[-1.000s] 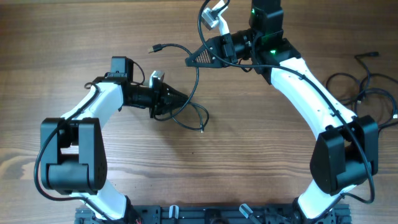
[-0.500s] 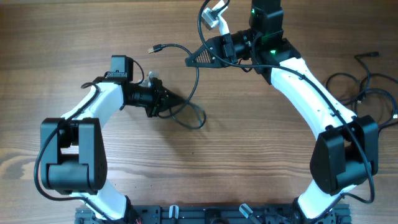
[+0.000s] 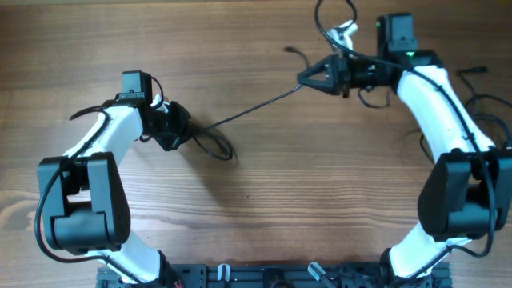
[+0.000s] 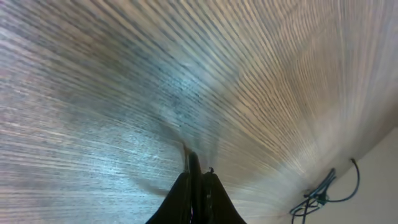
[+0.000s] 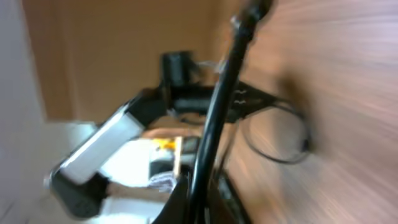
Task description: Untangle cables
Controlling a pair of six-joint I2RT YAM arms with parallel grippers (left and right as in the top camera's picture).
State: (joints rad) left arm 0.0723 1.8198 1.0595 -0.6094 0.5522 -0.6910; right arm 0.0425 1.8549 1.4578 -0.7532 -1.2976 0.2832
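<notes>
One thin black cable (image 3: 248, 108) runs taut across the table between my two grippers. My left gripper (image 3: 184, 131) is shut on its left part, where a slack loop (image 3: 216, 149) lies on the wood. In the left wrist view the shut jaws (image 4: 194, 177) pinch the thin cable (image 4: 188, 158). My right gripper (image 3: 304, 78) is shut on the cable's other part. Its plug end (image 3: 290, 50) sticks out just beyond the fingers. In the right wrist view the cable (image 5: 217, 106) rises from the shut gripper (image 5: 198, 190) to the plug (image 5: 255, 9). The wrist views are blurred.
More black cables (image 3: 472, 108) lie in loose loops at the table's right edge, behind the right arm; they also show far off as a cable bunch (image 4: 320, 194) in the left wrist view. The left arm (image 5: 118, 134) shows in the right wrist view.
The arms have pulled apart: the left gripper moved left, the right gripper moved right. The cable between them went from a hanging curve to a straight line, and the loop shrank.
</notes>
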